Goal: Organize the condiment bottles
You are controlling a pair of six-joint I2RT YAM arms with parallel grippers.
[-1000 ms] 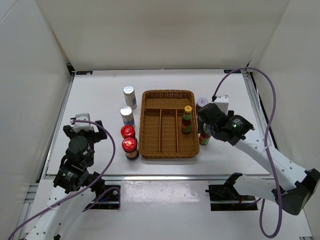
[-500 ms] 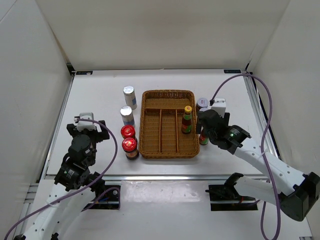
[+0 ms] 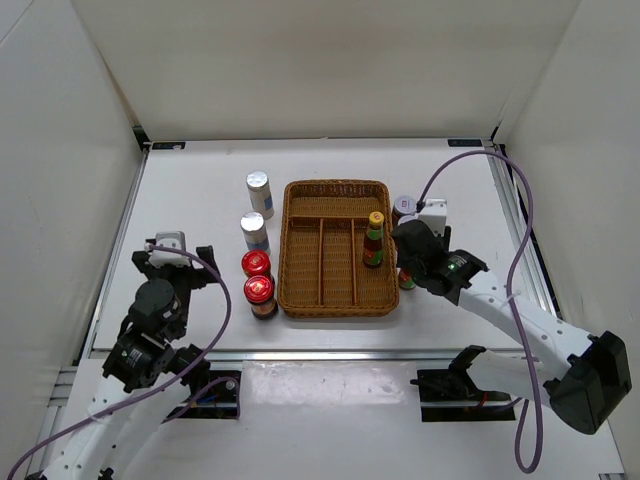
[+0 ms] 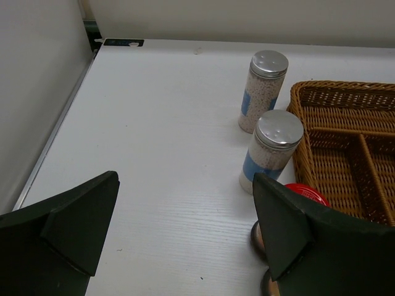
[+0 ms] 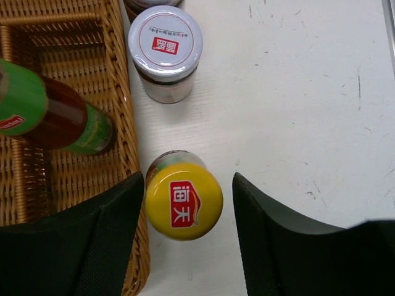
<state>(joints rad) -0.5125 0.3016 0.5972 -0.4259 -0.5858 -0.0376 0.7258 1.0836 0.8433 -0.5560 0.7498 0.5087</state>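
Checking room first: I have bare table (image 4: 154, 123) left of the shakers, running out to the rail at the left edge. On the other side there is open table between the wicker tray (image 3: 300, 250) and the right rail.

What sits where?

One sauce bottle (image 3: 374, 240) stands upright in the tray's rightmost long compartment. The second sauce bottle (image 5: 183, 201) stands on the table, just outside the tray's right wall. Beyond it is a lilac-lidded jar (image 5: 165, 44), with another jar (image 5: 145, 4) cut off by the picture's edge. Along the tray's left wall I see a row: far shaker (image 3: 259, 192), near shaker (image 3: 254, 232), then two red-lidded jars (image 3: 256, 264) (image 3: 260, 292).

And the claws?

My right claw (image 5: 188, 180) is partly open and closing, with one finger on each side of the second sauce bottle's yellow cap. Its left finger (image 5: 105, 237) hangs over the tray wall. I cannot tell whether either finger touches the cap. My left claw (image 4: 185, 185) is wide and grips nothing, with its right finger beside the red lids.
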